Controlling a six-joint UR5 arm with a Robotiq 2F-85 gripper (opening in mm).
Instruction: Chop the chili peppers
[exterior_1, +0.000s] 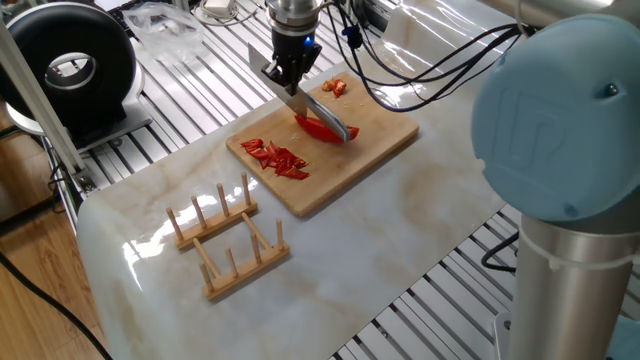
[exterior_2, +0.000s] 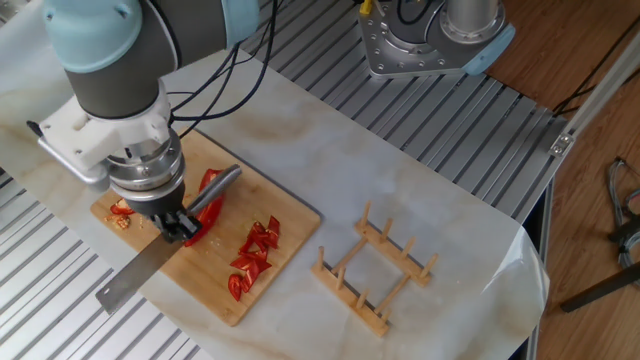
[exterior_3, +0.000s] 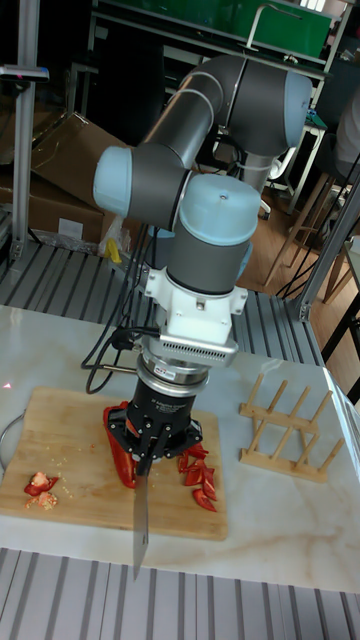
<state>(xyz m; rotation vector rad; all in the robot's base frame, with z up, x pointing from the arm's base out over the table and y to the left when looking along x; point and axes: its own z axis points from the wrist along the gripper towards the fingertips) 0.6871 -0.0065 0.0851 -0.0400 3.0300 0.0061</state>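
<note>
On the wooden cutting board (exterior_1: 385, 130) lies a long red chili pepper half (exterior_1: 318, 128), with chopped chili pieces (exterior_1: 278, 158) to its left. My gripper (exterior_1: 285, 78) is shut on a knife (exterior_1: 322, 113) whose handle lies over the pepper half. In the other fixed view the gripper (exterior_2: 176, 224) is directly over the pepper half (exterior_2: 207, 184), and the knife blade (exterior_2: 135, 280) reaches past the board's edge. The tall fixed view shows the pepper half (exterior_3: 119, 447) just left of the gripper (exterior_3: 150, 437), with cut pieces (exterior_3: 198, 475) to the right.
Small red scraps (exterior_1: 335, 87) sit at the board's far corner. A wooden peg rack (exterior_1: 225, 240) stands on the marble top beside the board. A black round device (exterior_1: 70, 65) is at the back left. Cables trail behind the gripper.
</note>
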